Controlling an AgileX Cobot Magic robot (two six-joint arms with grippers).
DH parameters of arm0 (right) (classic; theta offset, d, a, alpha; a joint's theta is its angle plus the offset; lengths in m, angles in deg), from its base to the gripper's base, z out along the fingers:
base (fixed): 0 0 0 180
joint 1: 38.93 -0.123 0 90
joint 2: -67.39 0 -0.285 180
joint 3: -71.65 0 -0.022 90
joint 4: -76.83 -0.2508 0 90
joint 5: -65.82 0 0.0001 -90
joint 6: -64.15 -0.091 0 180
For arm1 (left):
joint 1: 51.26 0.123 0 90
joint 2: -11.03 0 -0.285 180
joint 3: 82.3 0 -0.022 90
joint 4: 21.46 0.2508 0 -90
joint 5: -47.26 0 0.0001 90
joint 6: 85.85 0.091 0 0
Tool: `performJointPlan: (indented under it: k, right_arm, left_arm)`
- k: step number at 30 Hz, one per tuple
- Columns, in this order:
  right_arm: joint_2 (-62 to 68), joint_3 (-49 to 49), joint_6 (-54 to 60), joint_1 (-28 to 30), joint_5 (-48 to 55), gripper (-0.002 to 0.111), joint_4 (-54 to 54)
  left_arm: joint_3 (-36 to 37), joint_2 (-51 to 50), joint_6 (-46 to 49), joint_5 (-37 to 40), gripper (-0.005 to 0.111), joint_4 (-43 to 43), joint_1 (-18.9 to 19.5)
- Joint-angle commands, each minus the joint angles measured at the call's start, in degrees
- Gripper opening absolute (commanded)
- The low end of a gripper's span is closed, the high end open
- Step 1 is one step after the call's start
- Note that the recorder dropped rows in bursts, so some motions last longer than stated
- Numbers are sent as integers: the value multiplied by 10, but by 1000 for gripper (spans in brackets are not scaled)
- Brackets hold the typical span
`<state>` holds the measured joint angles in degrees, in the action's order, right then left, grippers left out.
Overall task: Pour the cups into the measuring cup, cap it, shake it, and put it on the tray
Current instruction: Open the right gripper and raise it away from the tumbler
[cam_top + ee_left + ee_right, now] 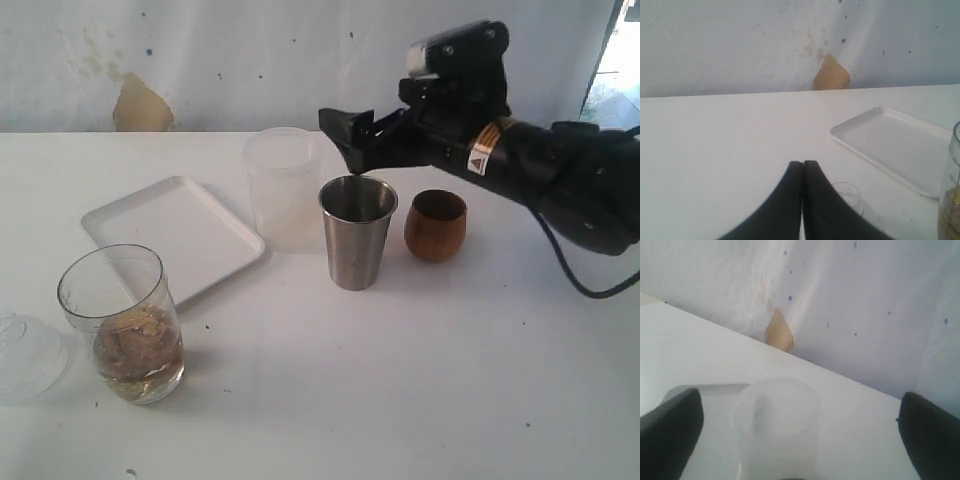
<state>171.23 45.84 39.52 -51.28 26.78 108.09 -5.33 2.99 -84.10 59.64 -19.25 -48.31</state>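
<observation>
One steel tumbler stands just below right gripper.

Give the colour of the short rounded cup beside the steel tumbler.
The wooden cup is reddish-brown; it shows best in the exterior view.

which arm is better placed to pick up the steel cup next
Right: the right gripper, open, hovers just above the steel tumbler; the left gripper is shut, off by the tray.

Brushed steel tumbler; wooden cup (matt, smooth).
</observation>
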Motion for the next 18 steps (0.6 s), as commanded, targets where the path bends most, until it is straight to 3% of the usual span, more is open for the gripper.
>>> performJointPlan:
  k: [1, 10, 14, 18]
  right_arm:
    - [-66, 1, -40, 3, 52, 84, 4]
    - [-215, 1, -196, 3, 192, 24, 132]
    - [-294, -10, -267, 3, 277, 11, 171]
    - [-381, -45, -270, 3, 314, 4, 172]
  left_arm:
    - [2, 3, -2, -7, 1, 0, -3]
    - [2, 3, -2, -7, 1, 0, -3]
    - [2, 3, -2, -7, 1, 0, -3]
    - [2, 3, -2, -7, 1, 0, -3]
